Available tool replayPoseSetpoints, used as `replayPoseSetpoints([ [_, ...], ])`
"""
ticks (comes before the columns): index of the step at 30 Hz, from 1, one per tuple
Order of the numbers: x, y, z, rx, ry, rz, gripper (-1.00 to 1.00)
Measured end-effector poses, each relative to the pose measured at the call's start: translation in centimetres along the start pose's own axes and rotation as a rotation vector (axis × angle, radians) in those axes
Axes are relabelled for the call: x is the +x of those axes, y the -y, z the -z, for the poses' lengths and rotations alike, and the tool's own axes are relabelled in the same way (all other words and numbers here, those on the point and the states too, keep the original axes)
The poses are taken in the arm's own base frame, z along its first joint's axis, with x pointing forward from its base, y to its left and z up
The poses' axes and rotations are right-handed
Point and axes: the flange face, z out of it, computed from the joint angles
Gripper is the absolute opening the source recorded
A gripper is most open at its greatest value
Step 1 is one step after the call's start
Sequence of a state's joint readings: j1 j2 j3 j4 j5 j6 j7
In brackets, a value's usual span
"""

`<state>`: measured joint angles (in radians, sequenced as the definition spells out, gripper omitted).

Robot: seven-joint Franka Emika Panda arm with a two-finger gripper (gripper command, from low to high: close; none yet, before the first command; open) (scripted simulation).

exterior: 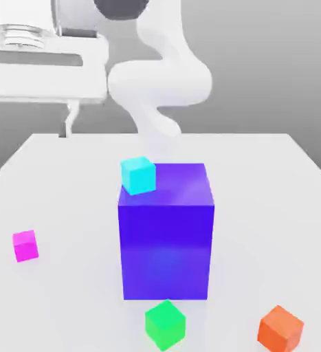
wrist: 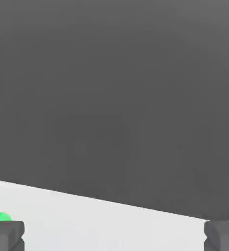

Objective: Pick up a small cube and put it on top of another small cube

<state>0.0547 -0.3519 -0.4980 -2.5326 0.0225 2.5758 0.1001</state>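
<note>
Exterior view, fingers: the fingers (exterior: 71,118) are hanging at the upper left, standing wide open with nothing held between them, above and beyond the far left corner of the surface (exterior: 259,227).
Magenta cube: the magenta cube (exterior: 25,246) is sitting directly on the surface at the left, well apart from the other cubes.
Cyan cube: the cyan cube (exterior: 138,175) is resting on top of the block, by the left edge of its upper face.
Block: the big blue-violet block (exterior: 166,251) is standing upright on the surface near the middle, towering over the cubes.
Arm: the white arm (exterior: 161,82) is bending down behind the block and reaching across to the upper left.
Green cube: the green cube (exterior: 165,325) is lying on the surface just in front of the block.
Orange cube: the orange-red cube (exterior: 280,330) is sitting on the surface at the near right.
Surface: the pale, smooth surface is spreading under everything, its sides converging towards a straight far edge.
Room: the plain grey backdrop (exterior: 266,69) is rising behind, darkening towards the surface.
Hand view: the open fingers are framing a pale strip of surface, a green sliver is peeping in, and dark grey is stretching beyond the slanting edge.
</note>
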Motion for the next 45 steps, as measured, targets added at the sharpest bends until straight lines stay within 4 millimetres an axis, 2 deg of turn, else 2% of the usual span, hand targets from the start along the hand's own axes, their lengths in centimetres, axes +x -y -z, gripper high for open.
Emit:
replayPoseSetpoints([
  [4,-2.0,-5.6,-5.1,-0.048,0.076,0.044,0.0],
  [8,-5.1,-11.2,-9.2,-0.095,0.156,0.088,0.0],
  [13,-10.5,-18.7,-12.7,-0.156,0.261,0.124,0.0],
  [16,-13.9,-21.8,-14.1,-0.184,0.326,0.166,0.0],
  [20,-15.0,-23.1,-15.9,-0.199,0.342,0.185,0.0],
  [27,-16.6,-24.0,-19.8,-0.196,0.346,0.184,0.0],
  [28,-16.8,-24.1,-20.3,-0.194,0.346,0.182,-1.0],
  [35,-16.9,-24.1,-20.4,-0.191,0.348,0.181,-1.0],
  [45,-15.0,-22.9,-15.3,-0.195,0.346,0.184,-1.0],
])
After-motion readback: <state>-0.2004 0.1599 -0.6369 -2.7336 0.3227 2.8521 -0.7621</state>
